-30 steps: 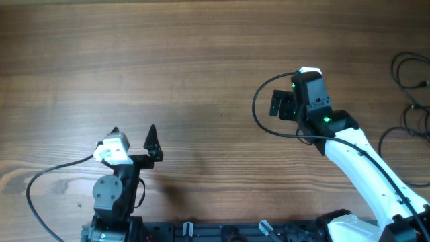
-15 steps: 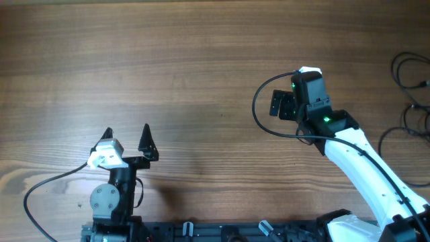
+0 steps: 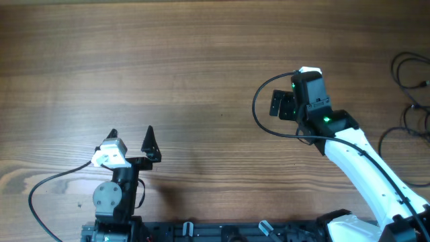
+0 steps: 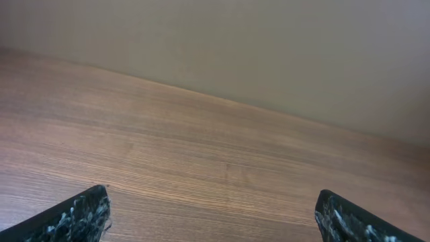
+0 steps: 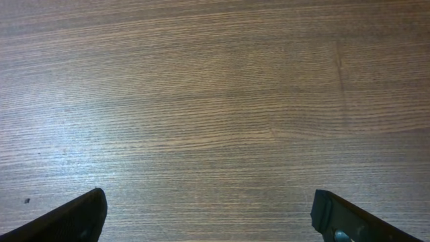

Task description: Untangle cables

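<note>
The cables (image 3: 407, 72) are thin black cords, looped together at the table's far right edge in the overhead view, with another loop (image 3: 395, 136) lower down. No cable shows in either wrist view. My left gripper (image 3: 132, 133) is open and empty near the table's front left, far from the cables; its wrist view (image 4: 211, 205) shows only bare wood between the fingers. My right gripper (image 3: 277, 104) is open and empty right of centre, facing left, well to the left of the cables; its wrist view (image 5: 208, 205) shows only bare wood.
The wooden table (image 3: 201, 67) fills the overhead view. A thick black arm wire (image 3: 256, 111) loops out beside my right gripper, and another (image 3: 50, 176) trails from the left arm. A pale wall (image 4: 269, 47) rises beyond the table's far edge.
My left gripper swung slightly to the left and then came back close to where it was. The right arm and the cables have not moved.
</note>
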Action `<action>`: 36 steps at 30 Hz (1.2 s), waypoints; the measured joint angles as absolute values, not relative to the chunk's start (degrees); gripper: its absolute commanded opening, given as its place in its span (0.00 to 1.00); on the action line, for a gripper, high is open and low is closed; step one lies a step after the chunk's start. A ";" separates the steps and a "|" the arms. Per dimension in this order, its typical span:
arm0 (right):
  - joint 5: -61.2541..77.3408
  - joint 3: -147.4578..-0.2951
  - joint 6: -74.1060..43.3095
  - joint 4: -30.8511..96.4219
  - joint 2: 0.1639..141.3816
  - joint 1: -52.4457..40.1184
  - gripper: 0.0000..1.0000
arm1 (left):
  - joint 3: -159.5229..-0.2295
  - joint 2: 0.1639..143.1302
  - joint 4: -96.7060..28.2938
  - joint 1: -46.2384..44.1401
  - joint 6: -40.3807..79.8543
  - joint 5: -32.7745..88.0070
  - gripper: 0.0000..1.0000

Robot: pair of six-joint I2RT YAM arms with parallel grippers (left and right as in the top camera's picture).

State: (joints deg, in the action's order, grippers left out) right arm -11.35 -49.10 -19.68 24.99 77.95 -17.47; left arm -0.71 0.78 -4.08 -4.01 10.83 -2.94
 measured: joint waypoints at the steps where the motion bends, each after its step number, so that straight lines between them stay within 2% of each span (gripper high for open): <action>1: -11.35 -49.10 -19.68 24.99 77.95 -17.47 1.00 | -0.71 0.78 -4.08 -4.01 9.89 -2.94 1.00; 11: -11.35 -49.10 -19.68 24.99 77.95 -17.47 1.00 | -0.71 0.78 -4.08 -4.01 1.28 -2.94 1.00; 31: -11.35 -49.10 -19.00 24.97 77.95 -17.47 1.00 | -0.71 0.78 -4.05 -4.01 0.03 -2.96 1.00; 34: -12.51 -49.04 -18.74 23.83 77.65 -17.47 1.00 | -0.71 0.78 -4.05 -4.01 0.03 -2.96 1.00; 36: -14.92 -45.63 -17.41 15.07 74.78 -17.41 1.00 | -0.71 0.78 -4.05 -4.01 0.03 -2.94 1.00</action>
State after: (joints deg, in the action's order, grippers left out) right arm -14.92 -45.63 -17.41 15.07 74.78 -17.41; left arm -0.71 0.78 -4.05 -4.01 0.03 -2.94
